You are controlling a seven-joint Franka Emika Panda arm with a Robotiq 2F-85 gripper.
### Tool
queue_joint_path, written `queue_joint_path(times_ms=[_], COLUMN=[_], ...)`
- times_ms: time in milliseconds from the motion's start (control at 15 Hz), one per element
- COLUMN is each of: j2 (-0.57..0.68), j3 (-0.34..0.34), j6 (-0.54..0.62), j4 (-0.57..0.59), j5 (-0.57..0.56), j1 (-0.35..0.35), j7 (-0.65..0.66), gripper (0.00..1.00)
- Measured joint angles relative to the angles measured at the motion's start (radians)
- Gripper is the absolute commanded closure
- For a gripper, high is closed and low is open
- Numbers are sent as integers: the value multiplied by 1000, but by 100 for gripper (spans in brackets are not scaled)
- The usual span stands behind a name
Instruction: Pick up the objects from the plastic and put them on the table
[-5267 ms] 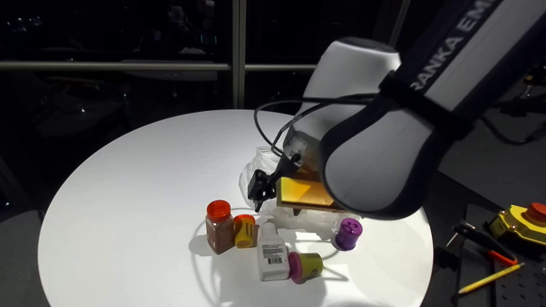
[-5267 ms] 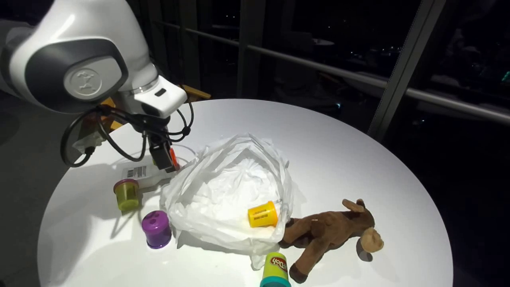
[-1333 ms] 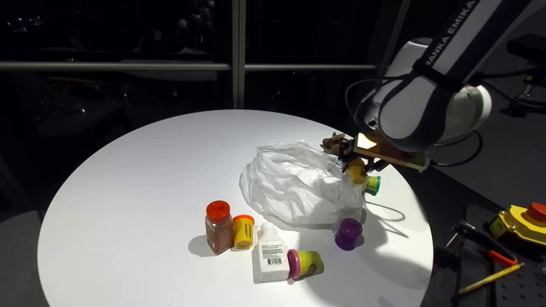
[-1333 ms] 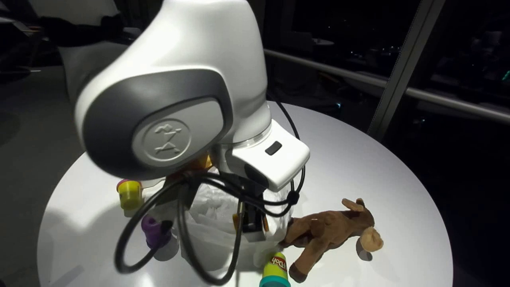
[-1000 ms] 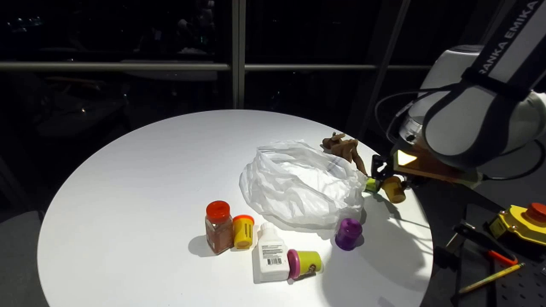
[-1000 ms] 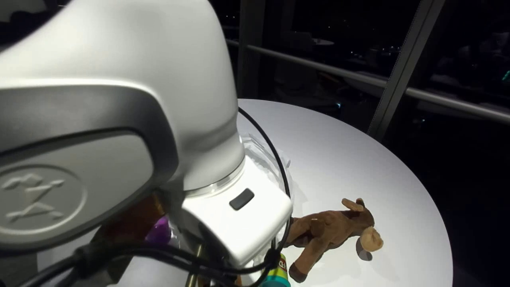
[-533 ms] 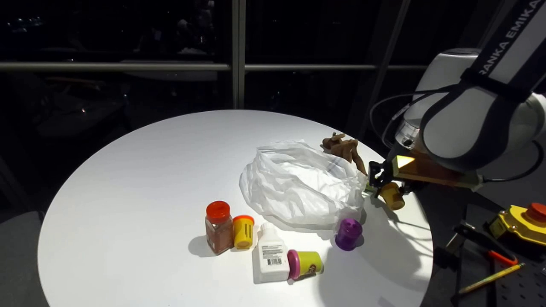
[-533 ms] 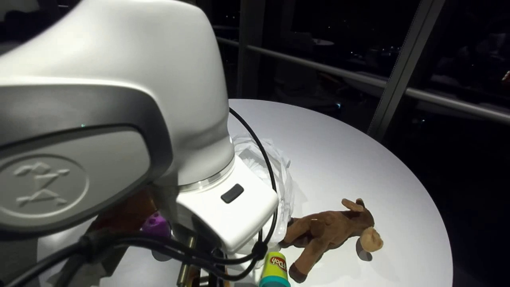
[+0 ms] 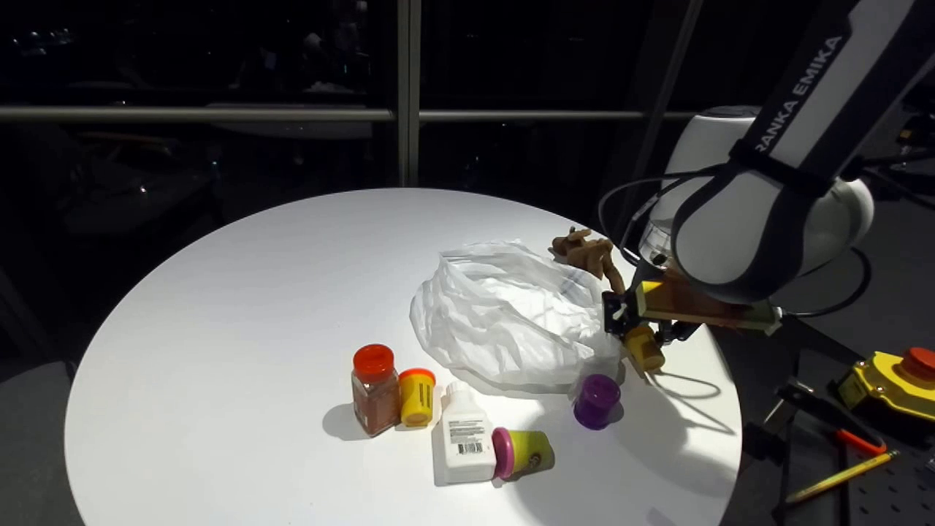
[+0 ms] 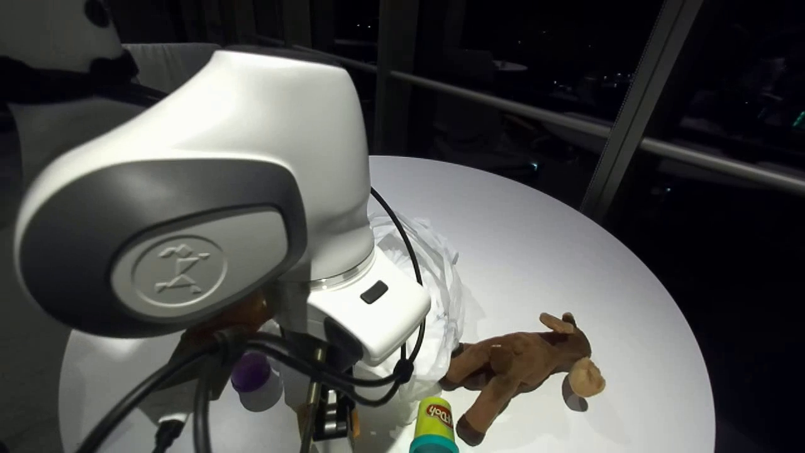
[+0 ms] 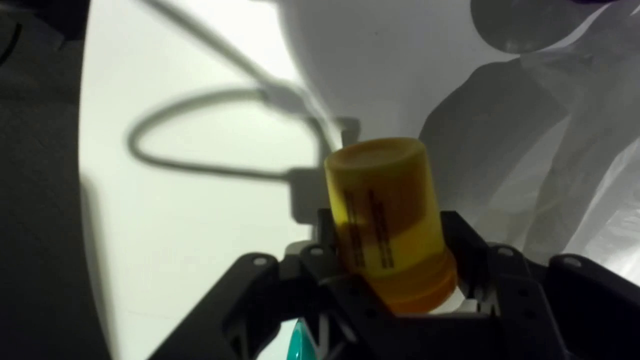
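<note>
Claw (image 11: 390, 240) opening around orange-lidded tub (image 11: 387, 220); probably a teal lid (image 11: 301, 344) behind, mostly hidden.

In an exterior view, a bag (image 9: 482, 332) is set right of the middle of the table (image 9: 241, 307). Before it, a row is formed, left to right, by a jar (image 9: 376, 402), a tub (image 9: 417, 398) just beside it, a bottle (image 9: 467, 442) and a second tub (image 9: 526, 451). A third tub (image 9: 597, 402) is placed just before the bag's right corner, a toy animal (image 9: 589, 256) behind the bag to the right. Right of the bag, a fourth tub (image 9: 645, 349) is in the gripper (image 11: 390, 226). In an exterior view, a fifth tub (image 10: 434, 425) is seen before the bag, just left of the animal's near leg.
</note>
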Motion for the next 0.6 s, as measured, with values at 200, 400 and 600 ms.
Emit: queue_joint_path(times_ms=[200,400,600], j2=[62,78,63], j3=[-2,-7,-12], j6=[6,25,66], j4=[43,52,45], j5=[0,1,7], j1=[0,0,0], j7=[0,0,0], gripper=[0,0,0])
